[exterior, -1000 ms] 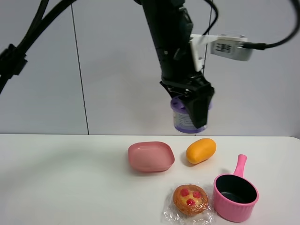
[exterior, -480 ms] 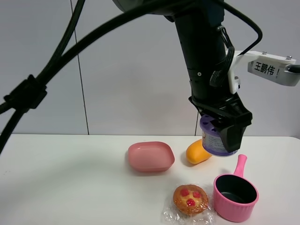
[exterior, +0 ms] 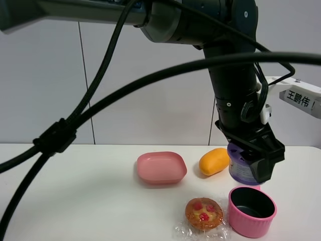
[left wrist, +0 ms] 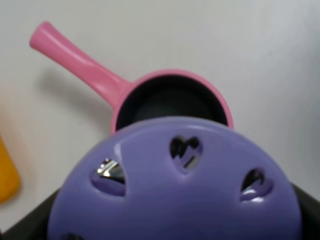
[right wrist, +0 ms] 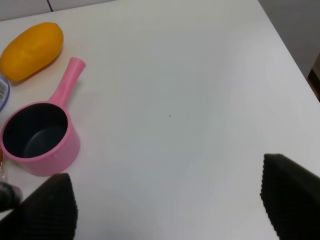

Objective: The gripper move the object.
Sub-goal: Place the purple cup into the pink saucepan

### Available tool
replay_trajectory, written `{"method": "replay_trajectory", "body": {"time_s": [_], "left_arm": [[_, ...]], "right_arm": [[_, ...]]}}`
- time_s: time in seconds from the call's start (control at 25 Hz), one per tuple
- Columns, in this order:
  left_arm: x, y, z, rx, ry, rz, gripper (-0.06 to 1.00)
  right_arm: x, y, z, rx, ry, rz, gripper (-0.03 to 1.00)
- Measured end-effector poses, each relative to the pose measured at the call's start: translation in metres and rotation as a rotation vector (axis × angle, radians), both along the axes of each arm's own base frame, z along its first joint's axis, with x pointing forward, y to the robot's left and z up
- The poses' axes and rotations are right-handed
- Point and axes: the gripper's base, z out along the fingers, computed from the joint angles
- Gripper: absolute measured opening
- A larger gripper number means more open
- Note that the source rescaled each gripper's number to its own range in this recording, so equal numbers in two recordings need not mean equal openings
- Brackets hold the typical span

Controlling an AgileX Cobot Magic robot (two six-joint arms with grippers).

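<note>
"Where's the purple canister [exterior: 237,169] from where you stand?"

"Right in the left claw [exterior: 252,168]. The two black fingers are closed on its side wall, one on either flank, with the lavender lid tucked up between them. It hangs in the air, and its base is well clear of the table [exterior: 75,191]."

"How would you say it handles?"

"Small, stiff plastic, and probably light. The glossy label looks slippery, so I'd judge a squeeze across the body below the lid, as it's held now, the safest hold. The slotted lid looks the weaker part."

"What's around the claw?"

"A pink pot [exterior: 251,217] sits just below and in front of it, empty and dark inside. An orange fruit [exterior: 214,161] lies close beside the claw, and a pink dish [exterior: 161,167] lies beyond that. A wrapped tart [exterior: 203,213] lies next to the pot."

"And the other arm?"

"The right claw [right wrist: 167,200] is spread wide over bare table, gripping nothing."
</note>
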Motion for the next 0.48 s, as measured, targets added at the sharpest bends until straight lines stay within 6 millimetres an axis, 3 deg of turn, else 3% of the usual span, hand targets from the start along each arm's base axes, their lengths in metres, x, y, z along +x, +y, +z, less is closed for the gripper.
{"method": "replay_trajectory", "body": {"time_s": [0.2, 0.48], "left_arm": [[0.004, -0.006, -0.012, -0.020, -0.013, 0.006, 0.00], [0.007, -0.011, -0.049, 0.034, 0.019, 0.005, 0.00]], "right_arm": [[0.000, 0.000, 0.000, 0.000, 0.000, 0.000, 1.00], [0.000, 0.000, 0.000, 0.000, 0.000, 0.000, 1.00]]}}
